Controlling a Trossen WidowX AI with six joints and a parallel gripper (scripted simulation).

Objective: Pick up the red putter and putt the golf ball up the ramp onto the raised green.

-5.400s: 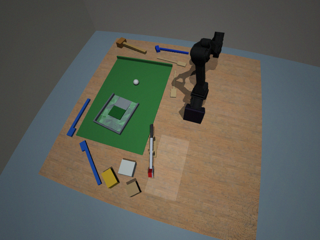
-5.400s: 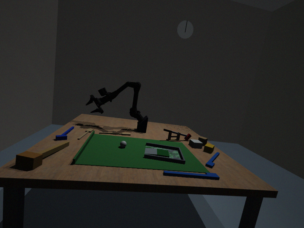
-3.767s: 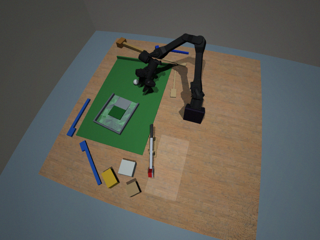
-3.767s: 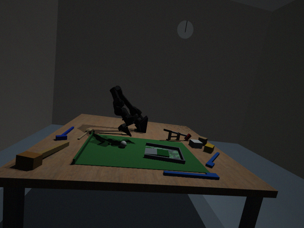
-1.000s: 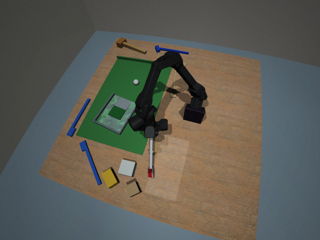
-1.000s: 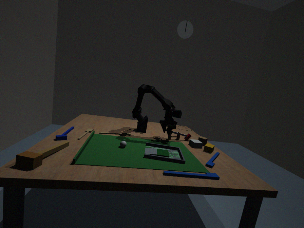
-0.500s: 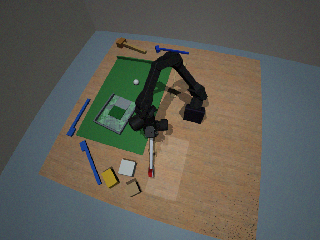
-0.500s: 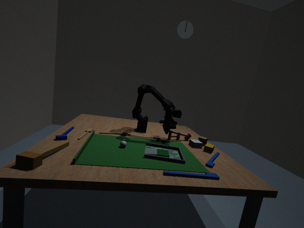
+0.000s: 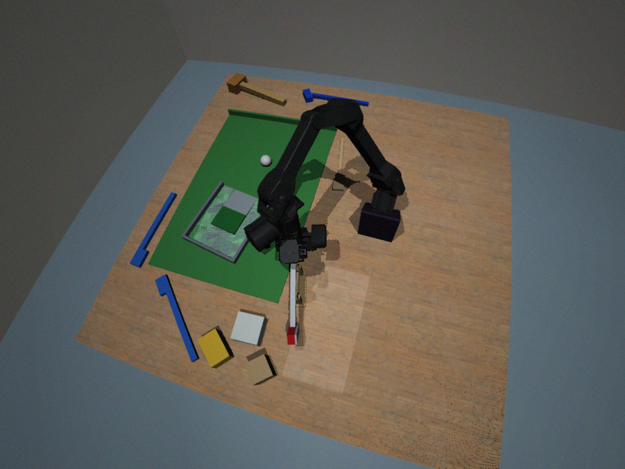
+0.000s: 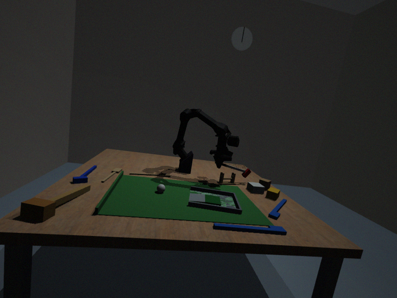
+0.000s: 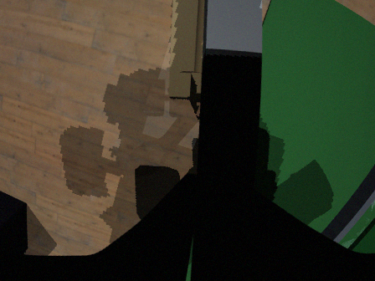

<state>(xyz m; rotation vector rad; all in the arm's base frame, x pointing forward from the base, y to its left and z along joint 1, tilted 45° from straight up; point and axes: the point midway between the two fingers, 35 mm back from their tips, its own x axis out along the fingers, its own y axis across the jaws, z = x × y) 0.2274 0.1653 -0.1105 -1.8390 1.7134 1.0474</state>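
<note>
From my remote seat: my gripper [image 9: 291, 256] clamped on the grip end of the red putter [image 9: 292, 308], its red head [image 10: 246, 172] lifted off the table [image 9: 429, 262]; green mat [image 9: 237, 146] beside it; raised green [image 9: 231, 218] in its tray; golf ball [image 9: 265, 160] resting to the side.

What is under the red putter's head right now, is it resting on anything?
The pincer is shut on the red putter. In the exterior view its red head hangs above bare wooden table, touching nothing. The small rack stands beneath the shaft, apart from it.
</note>
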